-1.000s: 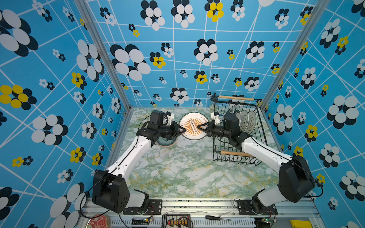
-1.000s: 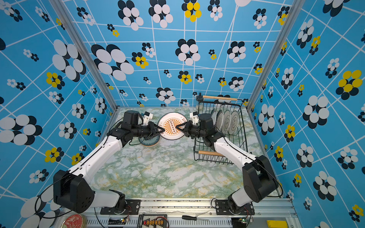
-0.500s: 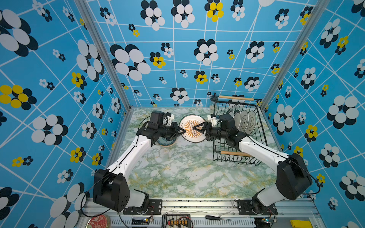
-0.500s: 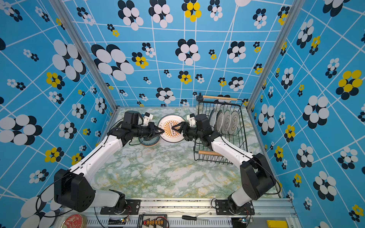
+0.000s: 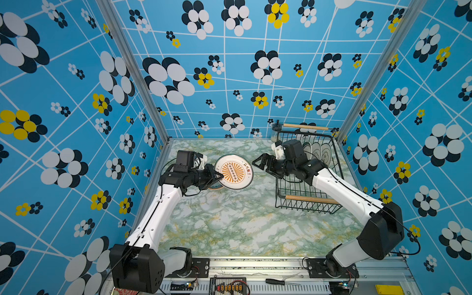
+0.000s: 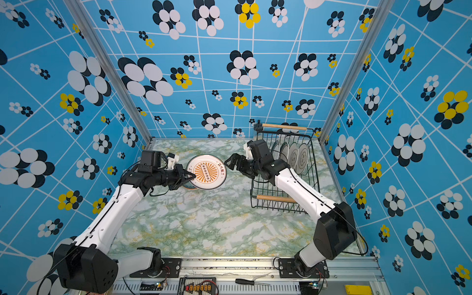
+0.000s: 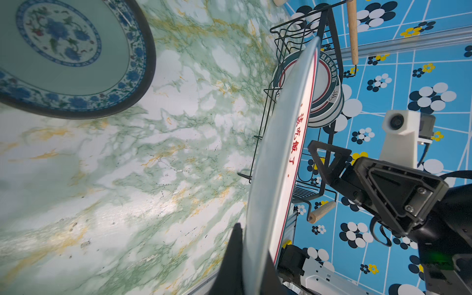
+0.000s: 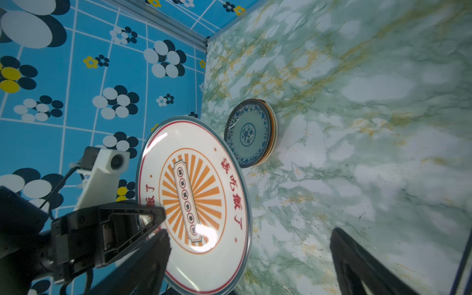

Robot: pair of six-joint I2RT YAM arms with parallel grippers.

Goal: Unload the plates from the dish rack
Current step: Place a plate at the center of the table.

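Observation:
A large white plate [image 5: 233, 172] [image 6: 206, 171] [image 8: 194, 199] with an orange sunburst emblem hangs tilted over the table's back left. My left gripper [image 5: 218, 176] [image 6: 191, 176] [image 7: 251, 245] is shut on its rim [image 7: 281, 153]. My right gripper [image 5: 263, 166] [image 6: 233, 164] [image 8: 250, 245] stands wide open just right of the plate, touching nothing. Behind it the black wire dish rack [image 5: 301, 207] [image 6: 278, 204] holds several upright teal-rimmed plates [image 5: 318, 152] [image 6: 293, 155] [image 7: 325, 84]. A stack of small plates [image 8: 249, 132] [image 7: 63, 51], blue-patterned on top, lies under the held plate.
A small glass jar [image 5: 275, 130] stands behind the rack's back left corner. The rack's wooden handles [image 5: 311, 199] cross its near and far ends. Blue flowered walls close in left, back and right. A screwdriver [image 5: 278, 281] lies on the front rail.
My right gripper opened, let go of the emblem plate and stayed about where it was. The left gripper closed fully on the plate's rim and now carries it alone.

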